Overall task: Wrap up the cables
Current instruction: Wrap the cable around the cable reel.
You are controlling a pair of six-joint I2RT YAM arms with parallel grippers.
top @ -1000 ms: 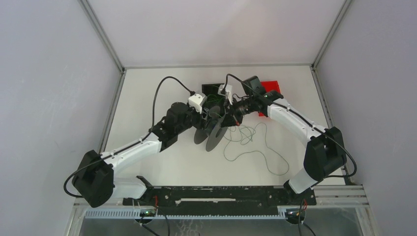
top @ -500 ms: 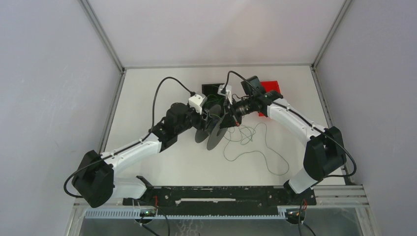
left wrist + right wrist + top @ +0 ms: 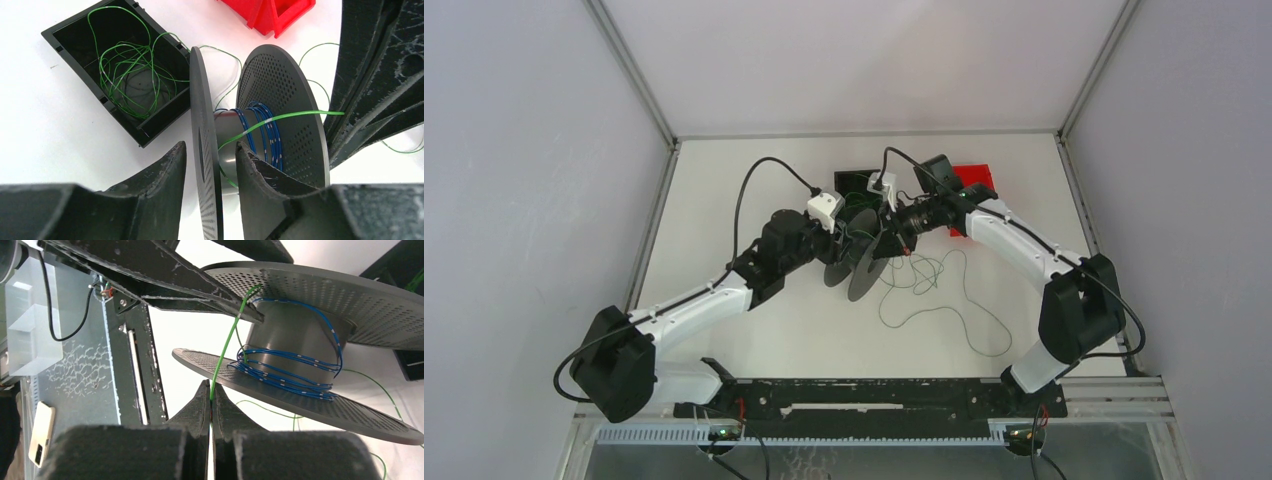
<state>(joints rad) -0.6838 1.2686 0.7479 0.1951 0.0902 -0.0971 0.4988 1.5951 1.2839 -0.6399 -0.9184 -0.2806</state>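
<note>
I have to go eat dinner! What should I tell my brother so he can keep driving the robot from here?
Left tool: closing on one flange of the spool.
Right tool: shut on the green wire, which runs up to the hub.
Done: blue wire is wound on.
Left: wind on the green; more of it lies loose on the table and in the black box.

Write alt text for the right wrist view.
The right hand pinches a green wire that rises to a grey spool, whose hub carries several turns of blue wire between two perforated flanges.
</note>
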